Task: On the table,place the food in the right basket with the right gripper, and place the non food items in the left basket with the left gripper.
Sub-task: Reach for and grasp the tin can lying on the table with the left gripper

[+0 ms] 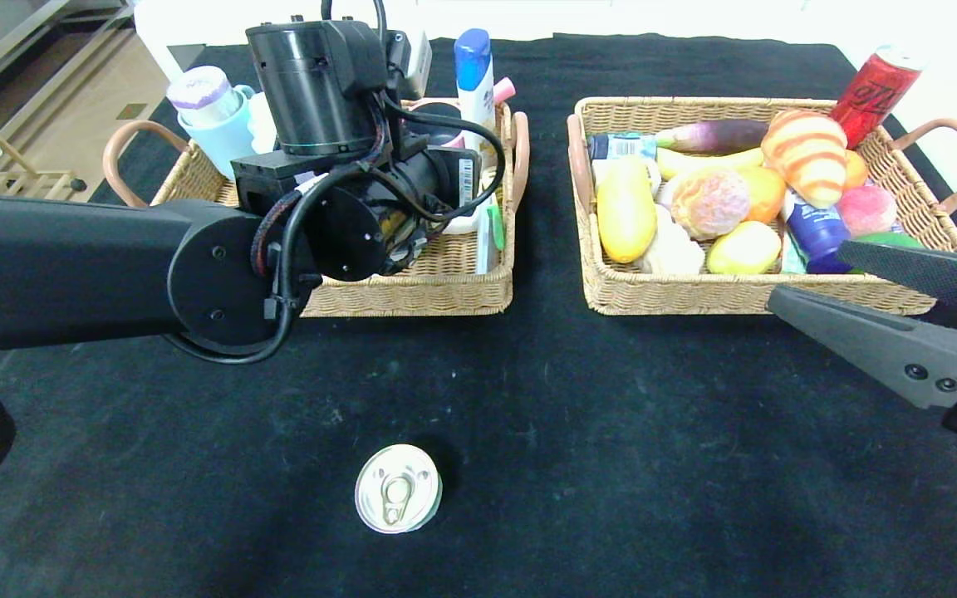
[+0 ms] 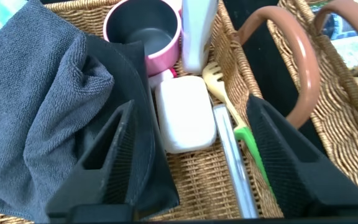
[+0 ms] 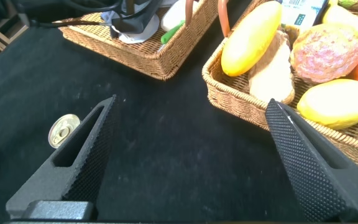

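A tin can (image 1: 398,488) with a pull-tab lid stands alone on the black table near the front; it also shows in the right wrist view as the can (image 3: 63,129). My left gripper (image 2: 190,99) hangs open over the left basket (image 1: 412,291), nothing between its fingers. Below it lie a white soap bar (image 2: 184,112), a grey cloth (image 2: 36,106), a black pouch (image 2: 148,149) and a green-handled fork (image 2: 247,140). My right gripper (image 1: 811,278) is open and empty just in front of the right basket (image 1: 694,295), seen as the gripper (image 3: 191,101) over bare table.
The right basket holds a yellow mango (image 1: 625,209), a striped bread (image 1: 807,156), a blue bottle (image 1: 815,232) and other fruit; a red can (image 1: 873,91) leans at its far corner. A pink cup (image 2: 143,25) and a blue-capped bottle (image 1: 474,75) stand in the left basket.
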